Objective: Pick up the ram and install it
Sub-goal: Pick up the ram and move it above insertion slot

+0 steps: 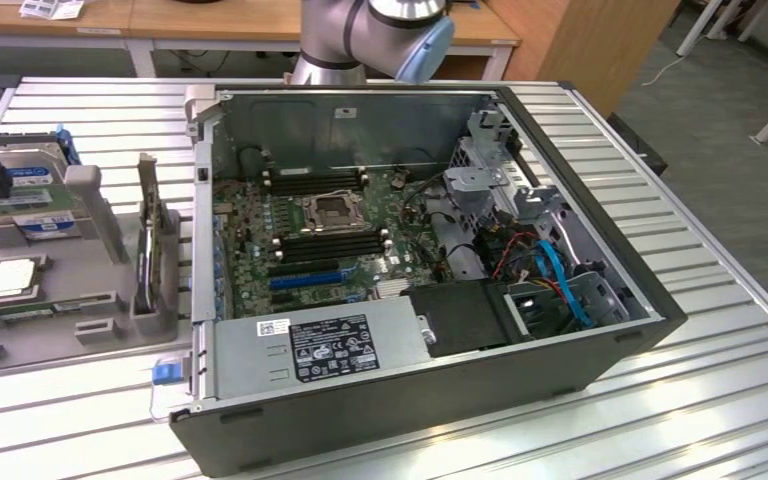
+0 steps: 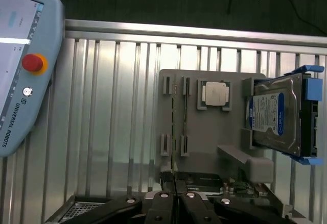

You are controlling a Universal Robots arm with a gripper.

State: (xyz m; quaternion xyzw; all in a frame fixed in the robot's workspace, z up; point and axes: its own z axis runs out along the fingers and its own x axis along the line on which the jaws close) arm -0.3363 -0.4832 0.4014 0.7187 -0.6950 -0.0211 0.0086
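Note:
One ram [image 2: 185, 114] stands on edge as a thin green stick between grey clips on the grey holder tray [image 2: 214, 132]. In the exterior view that ram [image 1: 21, 313] sits low at the tray's near end. My gripper [image 2: 176, 206] hangs above the tray, apart from that ram. Its black fingers [image 2: 162, 208] are shut on another thin green ram stick. In the open computer case [image 1: 424, 400], black memory slots [image 1: 311, 180] lie on both sides of the CPU socket [image 1: 331, 210].
The tray also carries a silver CPU chip [image 2: 214, 92] and a blue-labelled hard drive [image 2: 273, 114]. An upright card [image 1: 157, 250] stands at the tray's case side. A teach pendant [image 2: 20, 66] lies on the slatted metal table [image 2: 112, 117]. The arm's base [image 1: 357, 30] is behind the case.

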